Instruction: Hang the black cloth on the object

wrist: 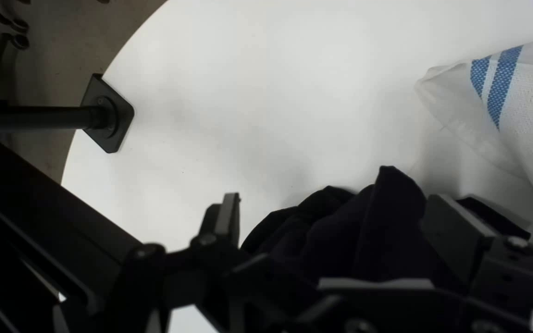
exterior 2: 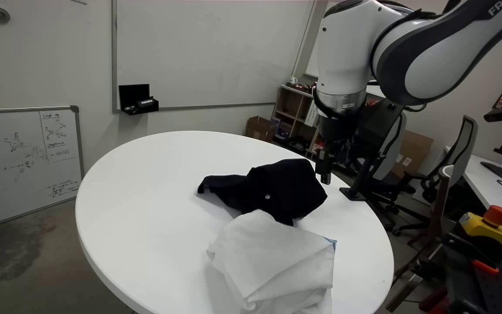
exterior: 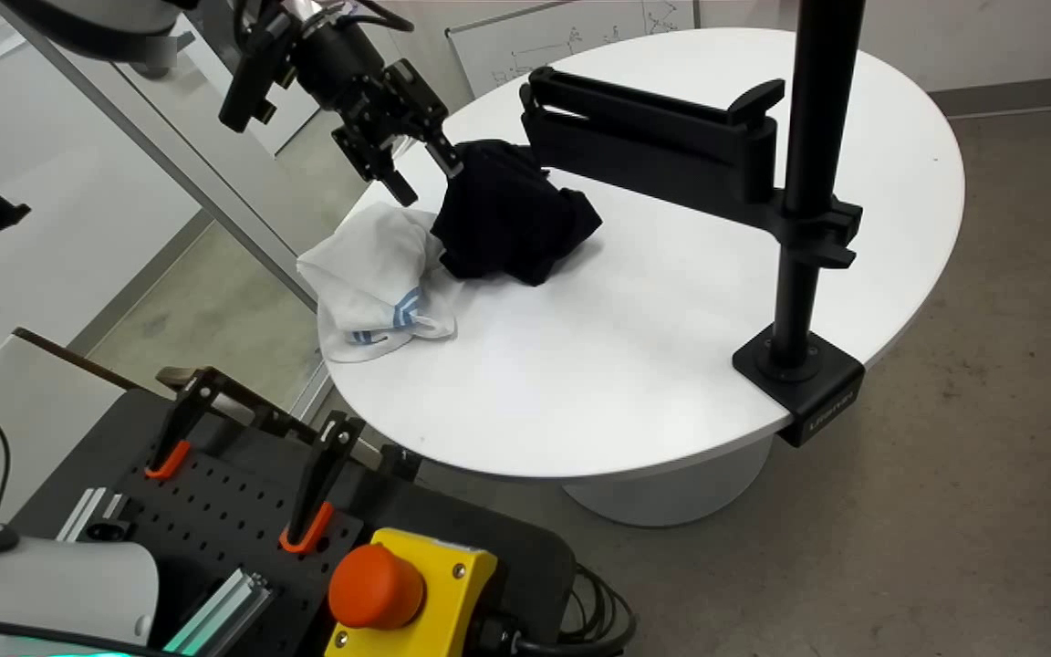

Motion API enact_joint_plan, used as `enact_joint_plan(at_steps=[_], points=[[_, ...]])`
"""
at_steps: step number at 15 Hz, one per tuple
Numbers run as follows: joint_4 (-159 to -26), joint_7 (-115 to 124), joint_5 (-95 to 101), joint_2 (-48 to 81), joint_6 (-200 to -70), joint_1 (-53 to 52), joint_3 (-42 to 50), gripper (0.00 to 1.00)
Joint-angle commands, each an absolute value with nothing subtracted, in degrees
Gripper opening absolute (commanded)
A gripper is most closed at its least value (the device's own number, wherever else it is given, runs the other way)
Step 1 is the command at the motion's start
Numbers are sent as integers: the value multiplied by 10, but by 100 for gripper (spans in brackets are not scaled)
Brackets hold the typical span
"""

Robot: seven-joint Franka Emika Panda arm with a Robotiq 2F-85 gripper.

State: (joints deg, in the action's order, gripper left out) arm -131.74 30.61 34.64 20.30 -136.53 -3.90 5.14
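Note:
The black cloth point(exterior: 516, 214) lies crumpled in a raised heap on the white round table. It also shows in an exterior view point(exterior 2: 286, 187) and in the wrist view point(wrist: 363, 236). A black stand with a folded side arm point(exterior: 653, 137) is clamped to the table edge; its base shows in the wrist view point(wrist: 109, 113). My gripper point(exterior: 430, 182) is open, pointing down above the cloth's edge. In the wrist view my gripper point(wrist: 338, 208) has its fingers wide apart with the cloth visible between them. Whether a fingertip touches the cloth I cannot tell.
A white cloth with blue stripes point(exterior: 379, 274) lies beside the black cloth on the table point(exterior: 598, 383). The stand's upright pole point(exterior: 808, 164) rises near the table edge. A yellow box with a red button point(exterior: 416, 593) sits on the dark robot bench.

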Motion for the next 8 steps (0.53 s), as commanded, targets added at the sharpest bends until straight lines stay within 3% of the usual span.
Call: enact_joint_plan(at_steps=[1,8], points=[[-1294,340,358,235,-1371,-65,66,100],[-1251,363,351,285,-1365,-87,74,98]])
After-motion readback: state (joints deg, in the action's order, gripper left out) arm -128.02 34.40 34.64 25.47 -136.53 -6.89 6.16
